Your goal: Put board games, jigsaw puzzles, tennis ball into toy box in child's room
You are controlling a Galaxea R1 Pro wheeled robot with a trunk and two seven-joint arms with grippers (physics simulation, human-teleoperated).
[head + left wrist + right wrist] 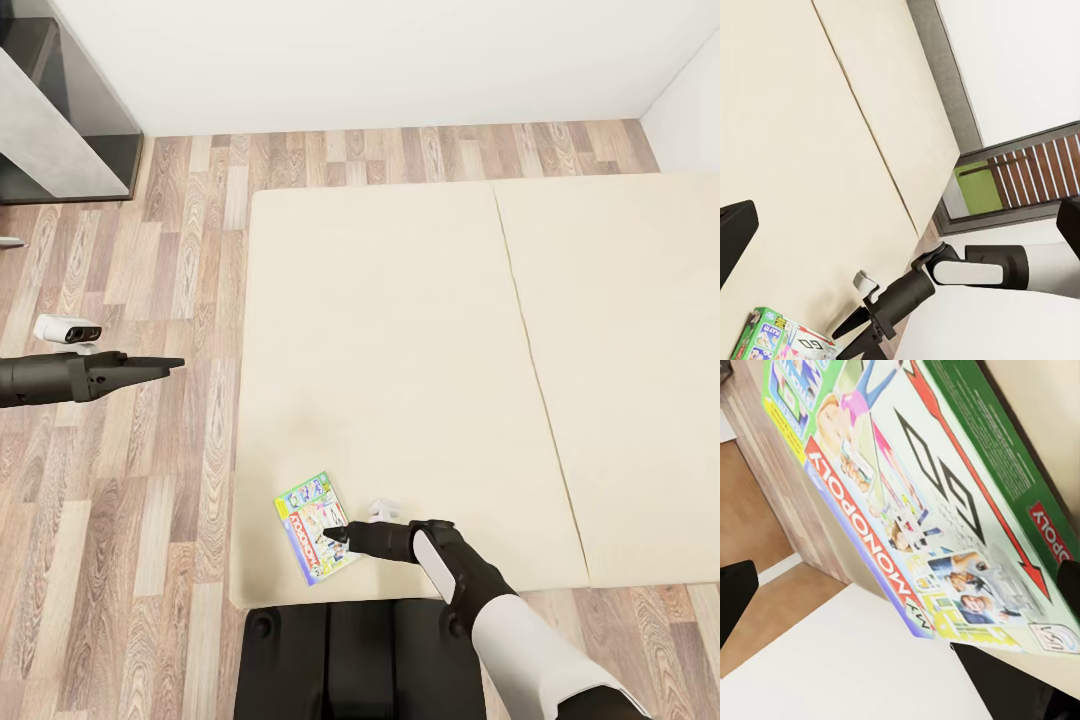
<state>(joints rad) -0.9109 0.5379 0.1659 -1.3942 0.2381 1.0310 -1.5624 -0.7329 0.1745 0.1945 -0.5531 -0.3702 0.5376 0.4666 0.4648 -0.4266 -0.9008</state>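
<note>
A green-white "Monopoly" board game (313,527) lies flat on the beige bed (400,330), near the mattress's front left corner. My right gripper (333,540) is open, low over the box's right edge, with its fingers pointing left across the cover. The right wrist view has the printed cover (922,510) close up, between two widely spread fingertips. From the left wrist view I see the same box (776,337) and the right gripper (849,339) with its fingers apart beside it. My left gripper (175,366) hovers open over the wood floor left of the bed, holding nothing.
A dark grey cabinet with a light grey panel (60,110) stands at the back left by the white wall. Wood-plank floor (150,520) runs along the bed's left side. My dark base (360,660) sits against the bed's front edge. A grey headboard (945,75) borders the mattress.
</note>
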